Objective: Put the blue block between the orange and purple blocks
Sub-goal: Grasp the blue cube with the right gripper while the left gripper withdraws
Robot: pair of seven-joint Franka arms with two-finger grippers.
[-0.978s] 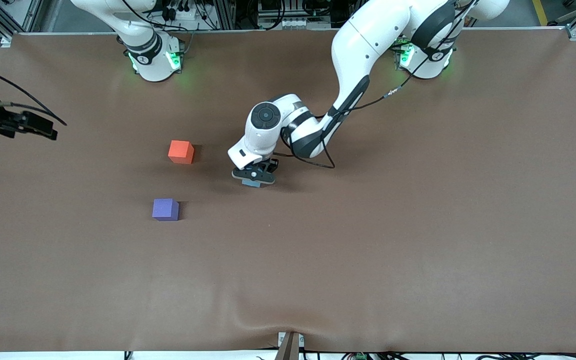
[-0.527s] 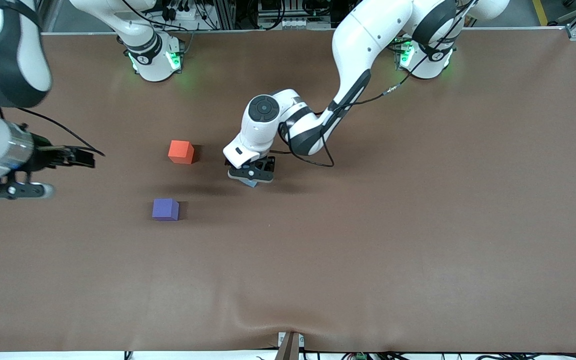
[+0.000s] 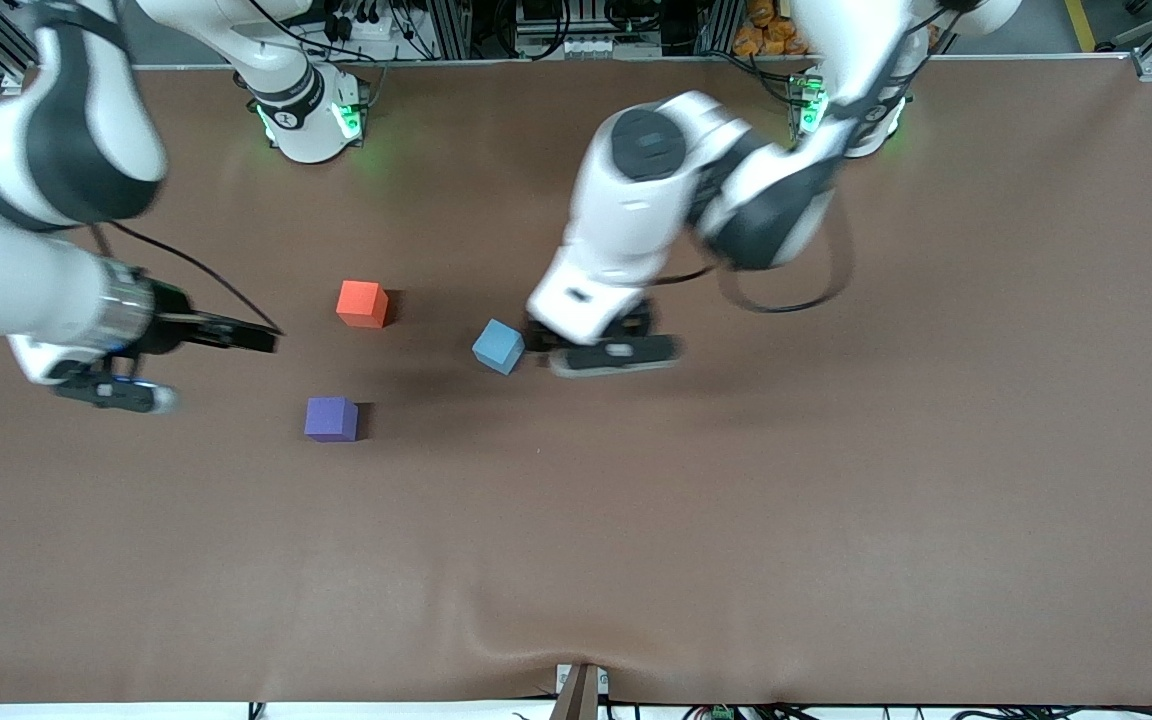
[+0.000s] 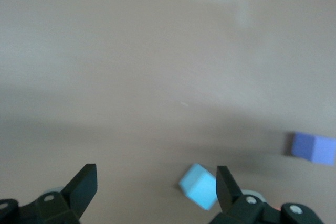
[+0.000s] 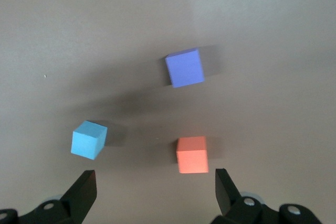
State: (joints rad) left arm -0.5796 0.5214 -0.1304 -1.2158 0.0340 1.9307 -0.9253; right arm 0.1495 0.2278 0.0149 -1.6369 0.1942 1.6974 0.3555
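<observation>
Front view: the blue block (image 3: pixel 497 346) sits on the counter (image 3: pixel 736 520), below the left gripper (image 3: pixel 608 355) and well apart from the orange block (image 3: pixel 361 303) and the purple block (image 3: pixel 330 418). The right gripper (image 3: pixel 116 392) hangs over the right arm's end of the counter.

Left wrist view: the fingers (image 4: pixel 81 183) are wide and hold nothing. The blue block lies on the counter far below them.

Right wrist view: the fingers (image 5: pixel 84 189) are wide and empty. A careless grab could knock the orange block.
</observation>
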